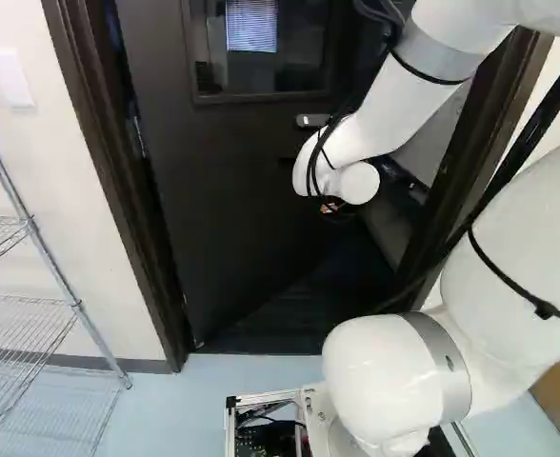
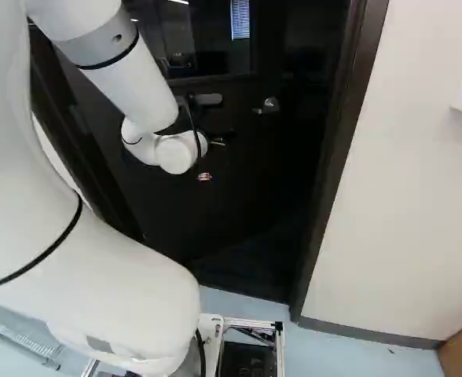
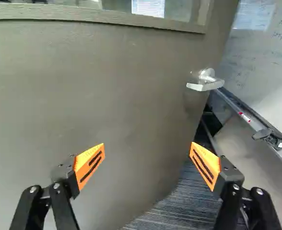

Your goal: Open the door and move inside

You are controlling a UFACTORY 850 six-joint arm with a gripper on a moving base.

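Door stands partly open ahead of you, swung inward at an angle within its frame, with carpet showing past its edge. Your arm bends over high and reaches forward, its forearm sloping down to a folded wrist in front of the dark panel. At its end your gripper points toward the door, its orange pads spread wide apart. The handle sits ahead of them, apart from both; a whiteboard is beyond.
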